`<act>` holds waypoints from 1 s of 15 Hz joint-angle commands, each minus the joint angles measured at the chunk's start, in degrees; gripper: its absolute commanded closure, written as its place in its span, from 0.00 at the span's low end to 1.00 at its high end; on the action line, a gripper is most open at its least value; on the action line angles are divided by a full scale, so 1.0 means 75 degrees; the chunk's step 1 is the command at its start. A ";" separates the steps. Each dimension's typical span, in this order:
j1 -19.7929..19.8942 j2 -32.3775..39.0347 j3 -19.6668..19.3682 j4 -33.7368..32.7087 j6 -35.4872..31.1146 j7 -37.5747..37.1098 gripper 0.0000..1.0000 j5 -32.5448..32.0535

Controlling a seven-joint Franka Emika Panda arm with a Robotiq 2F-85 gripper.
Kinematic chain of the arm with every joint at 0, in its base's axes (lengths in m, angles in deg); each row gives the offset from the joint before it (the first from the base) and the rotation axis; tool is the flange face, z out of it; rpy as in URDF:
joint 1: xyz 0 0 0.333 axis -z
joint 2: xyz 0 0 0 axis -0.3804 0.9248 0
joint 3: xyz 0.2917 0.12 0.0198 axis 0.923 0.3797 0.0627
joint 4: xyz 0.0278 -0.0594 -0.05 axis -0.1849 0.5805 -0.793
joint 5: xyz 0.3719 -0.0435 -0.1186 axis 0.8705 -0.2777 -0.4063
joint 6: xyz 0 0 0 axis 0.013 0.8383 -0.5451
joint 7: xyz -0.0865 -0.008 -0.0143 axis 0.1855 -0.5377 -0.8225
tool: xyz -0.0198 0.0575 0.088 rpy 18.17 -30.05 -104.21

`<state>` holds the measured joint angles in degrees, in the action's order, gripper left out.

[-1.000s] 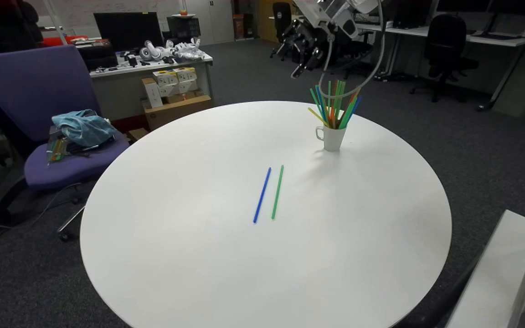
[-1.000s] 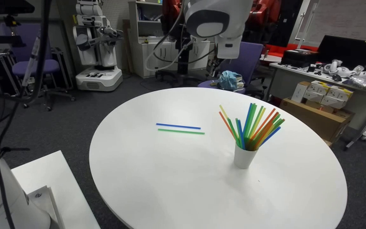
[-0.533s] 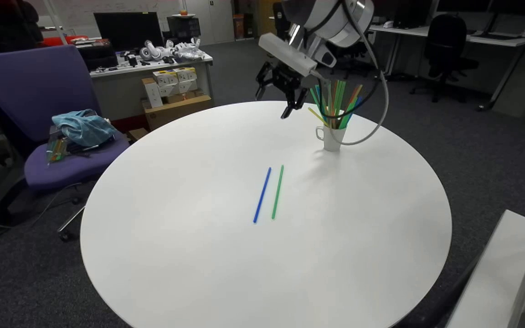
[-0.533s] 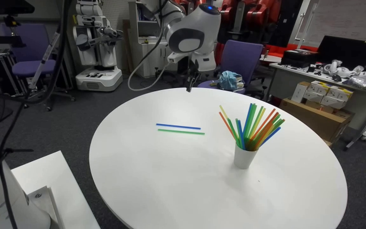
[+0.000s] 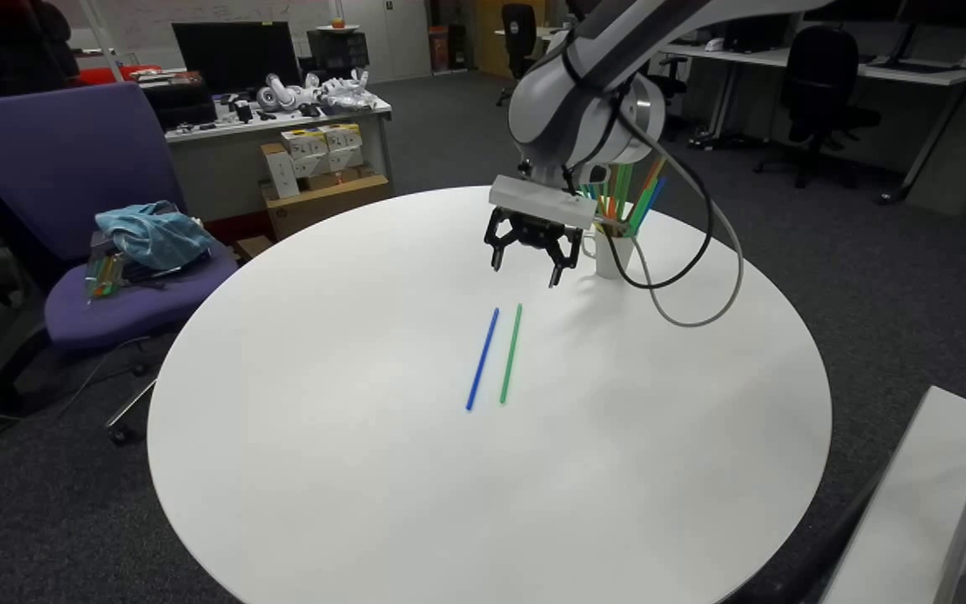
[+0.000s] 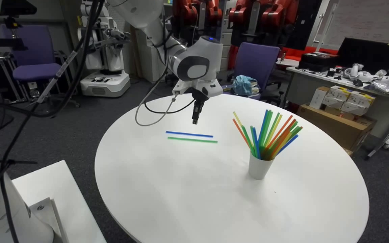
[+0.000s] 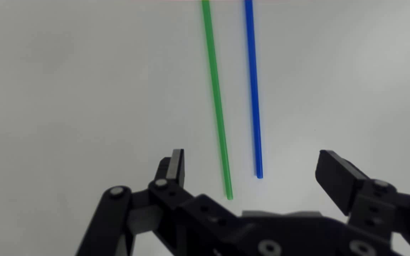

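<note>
My gripper (image 5: 525, 270) hangs above the white round table, its jaws wide apart and pointing down with nothing between them. In the wrist view a green straw (image 7: 216, 85) and a blue straw (image 7: 253, 81) lie on the tabletop below, their near ends showing between the spread fingers (image 7: 340, 174). Both straws lie side by side with a narrow gap, nearly parallel. In an exterior view the gripper (image 6: 195, 120) is over the far side of the blue straw (image 6: 189, 134), not touching it; the green straw (image 6: 192, 139) lies closer to that camera.
A white mug (image 6: 260, 167) full of coloured straws (image 6: 272, 135) stands upright on the table (image 6: 187, 189). Loose cables (image 5: 697, 285) from the arm loop in front of it in an exterior view. A purple chair (image 5: 80, 168) with a blue cloth (image 5: 156, 236) stands beside the table.
The gripper has come down from high above the table's far side towards the two loose straws and has turned to point downward. Its jaws stayed open. Straws and mug have not moved.
</note>
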<state>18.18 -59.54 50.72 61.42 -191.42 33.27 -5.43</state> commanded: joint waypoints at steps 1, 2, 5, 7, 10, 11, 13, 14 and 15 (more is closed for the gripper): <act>0.0011 0.0234 0.0024 0.0234 -0.0529 0.0391 0.00 -0.0105; 0.0008 0.0341 0.0029 0.0264 -0.0651 0.0428 0.00 -0.0068; -0.0038 0.0664 0.0026 0.0356 -0.1127 0.0423 0.00 -0.0025; -0.0095 0.0862 -0.0010 0.0407 -0.1370 0.0379 0.00 -0.0060; -0.0159 0.1102 -0.0019 0.0472 -0.1724 0.0362 0.00 -0.0059; -0.0200 0.1160 -0.0038 0.0488 -0.1797 0.0341 0.00 -0.0080; -0.0267 0.1261 -0.0066 0.0480 -0.1920 0.0320 0.00 -0.0108; -0.0296 0.1298 -0.0081 0.0475 -0.1960 0.0310 0.00 -0.0118; -0.0309 0.1326 -0.0076 0.0464 -0.1987 0.0317 0.00 -0.0113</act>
<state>16.69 -48.91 50.72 63.51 -204.19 34.95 -5.61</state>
